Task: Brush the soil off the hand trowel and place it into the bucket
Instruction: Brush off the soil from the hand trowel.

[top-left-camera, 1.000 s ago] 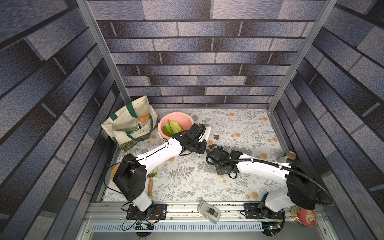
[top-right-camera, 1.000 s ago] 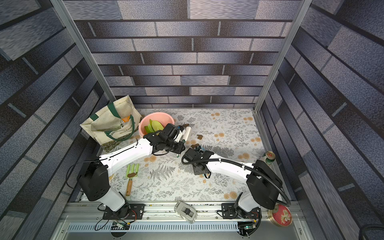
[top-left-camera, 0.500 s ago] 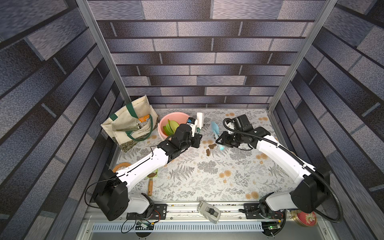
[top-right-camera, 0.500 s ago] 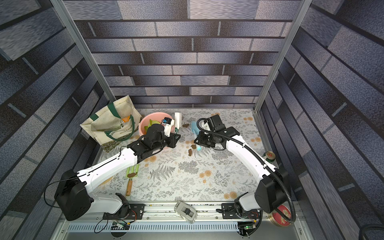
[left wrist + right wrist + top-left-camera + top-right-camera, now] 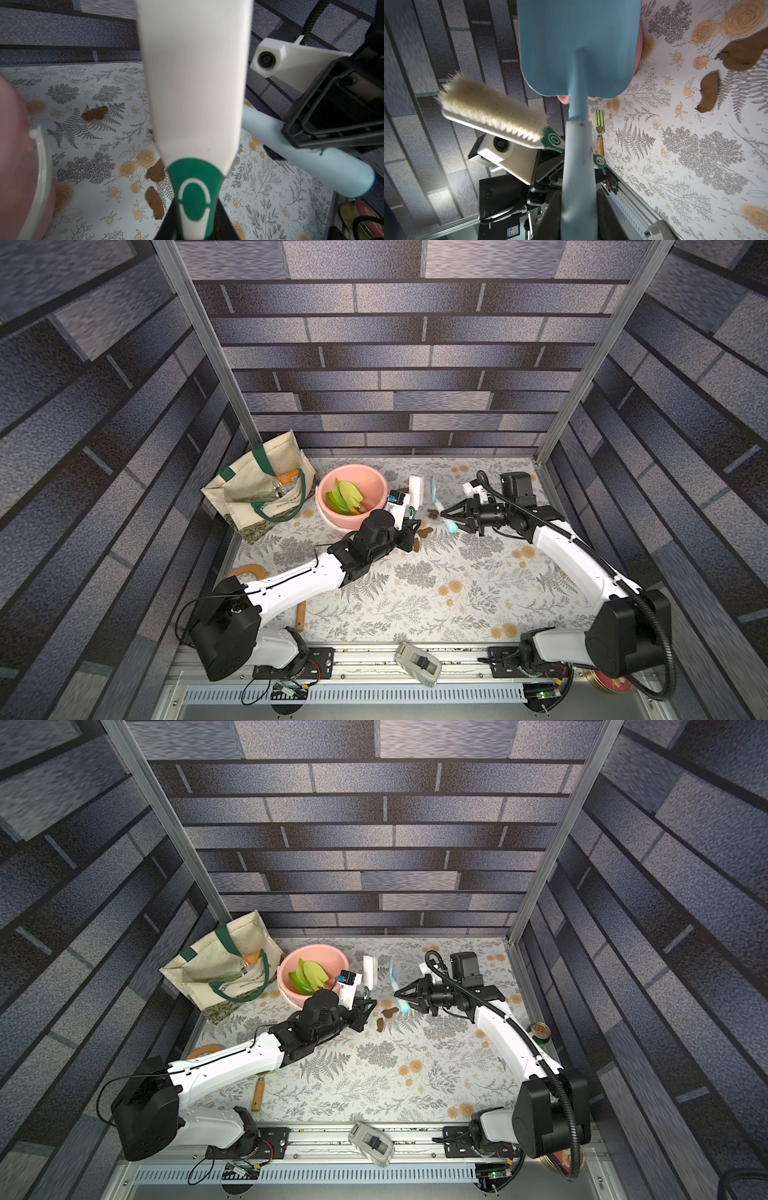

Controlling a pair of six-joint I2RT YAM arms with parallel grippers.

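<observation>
**Far end of the mat, beside the bucket: both tools now up**

Since a second ago both arms have risen higher above the mat. Now my right gripper (image 5: pixel 451 519) is clamped on the handle of the blue hand trowel (image 5: pixel 436 498), which hangs clear above the mat (image 5: pixel 415 593). My left gripper (image 5: pixel 409 523) grips the green handle of the white brush (image 5: pixel 414 491). Its bristles (image 5: pixel 488 104) are just beside the blade, not touching.

- Soil blobs (image 5: pixel 424 532) lie on the mat beneath.
- The blade face toward the right wrist camera looks clean; the other face is hidden.
- I judge brushing nearly done, drop still pending.

The trowel's long axis runs away from me, butt nearest and blade tip toward the back wall. It leans slightly toward the bucket (image 5: pixel 338 520), which stands near on its left. Upward tilt: cannot tell.
</observation>
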